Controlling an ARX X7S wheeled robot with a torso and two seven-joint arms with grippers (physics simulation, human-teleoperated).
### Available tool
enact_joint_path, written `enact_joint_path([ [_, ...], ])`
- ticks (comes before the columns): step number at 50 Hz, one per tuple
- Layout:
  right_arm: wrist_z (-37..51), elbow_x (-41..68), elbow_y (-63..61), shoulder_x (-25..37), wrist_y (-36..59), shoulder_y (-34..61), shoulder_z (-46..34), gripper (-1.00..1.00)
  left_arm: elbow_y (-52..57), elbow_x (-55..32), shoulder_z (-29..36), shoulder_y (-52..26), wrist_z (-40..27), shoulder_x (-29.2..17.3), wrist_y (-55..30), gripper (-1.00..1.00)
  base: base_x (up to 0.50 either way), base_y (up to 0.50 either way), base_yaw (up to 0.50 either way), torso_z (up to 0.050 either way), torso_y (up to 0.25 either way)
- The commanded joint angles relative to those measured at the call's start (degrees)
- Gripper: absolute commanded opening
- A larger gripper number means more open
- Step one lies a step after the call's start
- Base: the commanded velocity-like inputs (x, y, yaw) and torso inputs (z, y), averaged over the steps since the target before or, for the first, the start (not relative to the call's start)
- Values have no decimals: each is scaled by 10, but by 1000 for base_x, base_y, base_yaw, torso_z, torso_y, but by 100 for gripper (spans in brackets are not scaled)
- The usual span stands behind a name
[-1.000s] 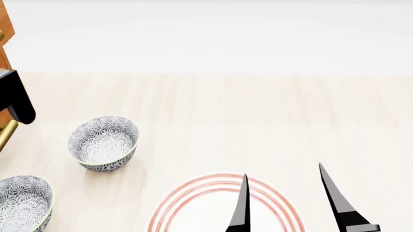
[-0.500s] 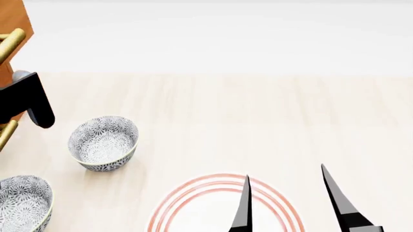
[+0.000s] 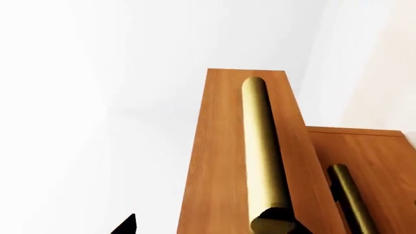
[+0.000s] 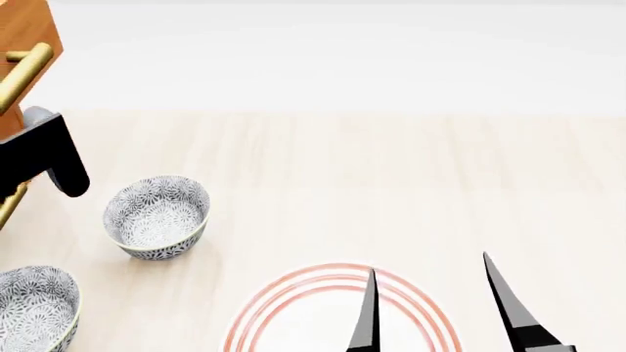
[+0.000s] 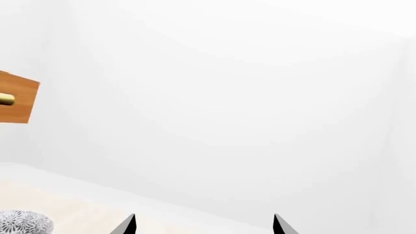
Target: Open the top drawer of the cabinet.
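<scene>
The cabinet (image 4: 12,95) stands at the desk's far left corner, mostly cut off by the head view's edge. The top drawer (image 3: 227,161) juts forward of the lower front in the left wrist view, so it looks partly pulled out. Its brass bar handle (image 3: 263,156) runs the length of the drawer front, and the left gripper (image 4: 44,158) sits right at the handle's near end, placed there, I judge, to draw the drawer outward. Two dark fingertips show wide apart in the left wrist view, so this gripper is not clamped on the bar.

The right gripper (image 4: 435,304) hovers over the desk's near edge with its two black fingers spread and nothing between them, apparently parked out of the way above a red-ringed plate (image 4: 293,308).

Two patterned bowls (image 4: 157,216) rest near the left edge, one close to the near left corner. The desk (image 4: 391,183) is pale wood grain, clean and matte. Behind it the room is plain white, evenly lit.
</scene>
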Motion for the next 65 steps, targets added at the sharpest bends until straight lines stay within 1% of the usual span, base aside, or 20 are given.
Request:
enact_joint_path([
  [1, 2, -1, 3, 1, -3, -1, -5, 100, 168, 57, -12, 57, -7, -49, -19, 100, 0, 0, 0, 0, 0],
  [4, 2, -1, 4, 1, -4, -1, -6, 100, 217, 66, -13, 78, 2, -65, -29, 100, 0, 0, 0, 0, 4],
  [7, 3, -2, 4, 1, -4, -1, -7, 100, 294, 73, -18, 109, 18, -86, -42, 100, 0, 0, 0, 0, 0],
  [17, 5, -2, 4, 2, -5, -2, -9, 100, 376, 79, -27, 160, 14, -113, -54, 100, 0, 0, 0, 0, 1],
  [21, 5, -2, 5, 2, -6, -2, -11, 100, 430, 41, -60, 170, 27, -114, -62, 100, 0, 0, 0, 0, 0],
  [24, 5, -3, 4, 3, -5, -2, -12, 100, 443, 9, -91, 166, 22, -103, -61, 100, 0, 0, 0, 0, 0],
  [25, 5, -3, 4, 3, -5, -3, -12, 100, 456, -26, -121, 164, 33, -88, -70, 100, 0, 0, 0, 0, 0],
  [31, 5, -2, 5, 4, -4, -2, -13, 100, 467, -85, -189, 135, 68, -51, -110, 100, 0, 0, 0, 0, 0],
  [36, 5, -1, 2, 5, 1, -1, -14, 100, 458, -100, -207, 86, 113, -31, -159, 100, 0, 0, 0, 0, 0],
  [44, 5, 0, -1, 8, 5, 1, -15, 100, 343, -149, -256, 28, 123, 10, -179, 100, 0, 0, 0, 0, 0],
  [48, 5, -1, -1, 8, 7, 3, -16, 100, 300, -169, -274, -7, 143, 30, -208, 100, 0, 0, 0, 0, 0],
  [49, 5, 0, 0, 8, 8, 4, -16, 100, 287, -182, -290, -27, 158, 42, -234, 100, 0, 0, 0, 0, 0],
  [51, 5, -1, -1, 8, 9, 4, -17, 100, 276, -191, -304, -41, 169, 52, -253, 100, 0, 0, 0, 0, 0],
  [56, 5, -2, -2, 9, 12, 5, -19, 100, 252, -226, -353, -100, 232, 81, -370, 100, 0, 0, 0, 0, 0],
  [58, 5, -3, -3, 10, 12, 5, -20, 100, 240, -223, -364, -118, 249, 89, -395, 100, 0, 0, 0, 0, 0],
  [60, 6, -3, -3, 10, 12, 5, -21, 100, 174, -70, -401, -142, 396, 138, -397, 100, 0, 0, 0, 0, 0],
  [62, 6, -3, -4, 10, 13, 5, -22, 100, 96, 102, -460, -177, 567, 192, -397, 100, 0, 0, 0, 0, 0],
  [63, 6, -3, -4, 10, 14, 6, -22, 100, 90, 151, -467, -181, 600, 200, -396, 100, 0, 0, 0, 0, 0],
  [64, 6, -4, -4, 10, 14, 6, -23, 100, 60, 204, -498, -197, 642, 219, -396, 100, 0, 0, 0, 0, 0],
  [65, 6, -4, -4, 11, 14, 6, -23, 100, 49, 229, -514, -204, 658, 227, -395, 100, 0, 0, 0, 0, 0],
])
